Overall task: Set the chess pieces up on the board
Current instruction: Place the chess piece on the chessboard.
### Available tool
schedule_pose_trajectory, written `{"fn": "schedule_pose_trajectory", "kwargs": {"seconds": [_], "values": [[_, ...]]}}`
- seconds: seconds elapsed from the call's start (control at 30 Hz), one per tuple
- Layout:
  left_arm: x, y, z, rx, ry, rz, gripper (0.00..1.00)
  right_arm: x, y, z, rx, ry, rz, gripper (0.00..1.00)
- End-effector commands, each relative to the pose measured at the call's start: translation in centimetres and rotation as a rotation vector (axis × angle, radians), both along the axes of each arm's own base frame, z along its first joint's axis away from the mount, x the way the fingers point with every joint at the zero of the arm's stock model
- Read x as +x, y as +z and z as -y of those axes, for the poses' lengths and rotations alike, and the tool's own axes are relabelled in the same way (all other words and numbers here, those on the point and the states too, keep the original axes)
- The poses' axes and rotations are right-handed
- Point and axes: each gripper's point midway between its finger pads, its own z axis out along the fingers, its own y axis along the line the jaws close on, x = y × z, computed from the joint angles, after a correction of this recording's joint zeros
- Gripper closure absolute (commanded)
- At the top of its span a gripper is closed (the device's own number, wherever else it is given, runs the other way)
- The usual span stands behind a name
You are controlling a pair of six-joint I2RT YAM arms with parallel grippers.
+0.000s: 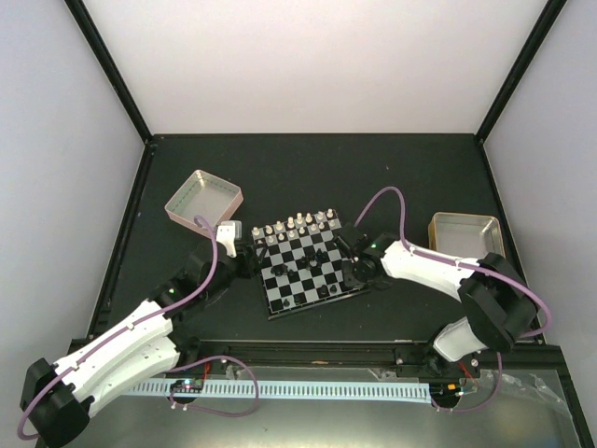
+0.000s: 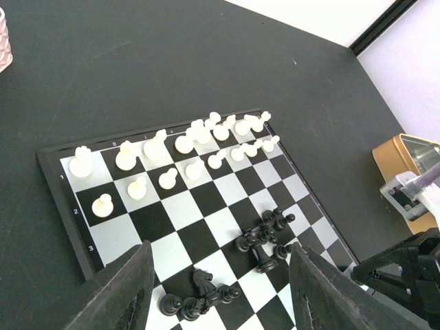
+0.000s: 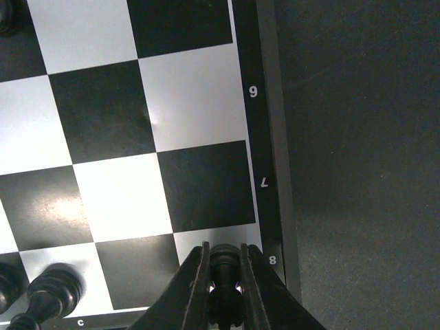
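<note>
Reaching in from the near right, the right arm [image 1: 438, 271] bends low over the table [image 1: 280, 168] to the right edge of the board [image 1: 291, 291]. The right gripper [image 3: 224, 249] is pinched almost closed on one black piece [image 3: 223, 262], over the corner square beside the rim numeral 8; whether the piece touches the square I cannot tell. The left arm [image 1: 131, 341] stretches from the near left toward the board's left edge. The left gripper [image 2: 220, 289] hangs above that side, its fingers [image 2: 124, 295] spread wide with nothing between them. The left wrist view shows the white pieces [image 2: 185, 144] clearly, in two rows along the far edge. It also shows the other black pieces [image 2: 265, 237] jumbled mid-board, some tipped over. The overhead view shows both arms whole, a pink tray [image 1: 203, 198] far left and a tan tray [image 1: 464, 233] right of the board.
</note>
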Motion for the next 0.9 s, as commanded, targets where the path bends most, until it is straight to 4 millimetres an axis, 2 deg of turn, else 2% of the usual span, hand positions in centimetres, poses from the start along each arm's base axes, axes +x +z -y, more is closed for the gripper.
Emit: {"fn": "schedule_pose_trajectory", "kwargs": {"seconds": [0.0, 0.23, 0.4, 0.57, 0.7, 0.87], "values": [[0.1, 0.4, 0.1, -0.021, 0.001, -0.003, 0.44, -0.3, 0.4, 0.2, 0.017, 0.002, 0.004, 0.89], [-0.1, 0.2, 0.0, -0.024, 0.001, -0.007, 0.44, -0.4, 0.5, 0.1, 0.025, 0.008, -0.001, 0.87], [-0.1, 0.2, 0.0, -0.026, -0.001, -0.008, 0.44, 0.0, 0.8, -0.1, 0.020, 0.008, 0.009, 0.74], [-0.1, 0.1, -0.1, -0.023, 0.003, -0.009, 0.43, 0.8, 2.6, -0.4, 0.038, -0.002, 0.054, 0.63], [-0.1, 0.1, -0.2, -0.024, 0.009, -0.010, 0.42, 1.9, 4.1, -1.2, 0.071, 0.003, 0.103, 0.60], [0.0, -0.1, -0.3, -0.024, 0.022, -0.022, 0.41, 3.6, 4.8, -3.5, 0.094, 0.054, 0.116, 0.60]]}}
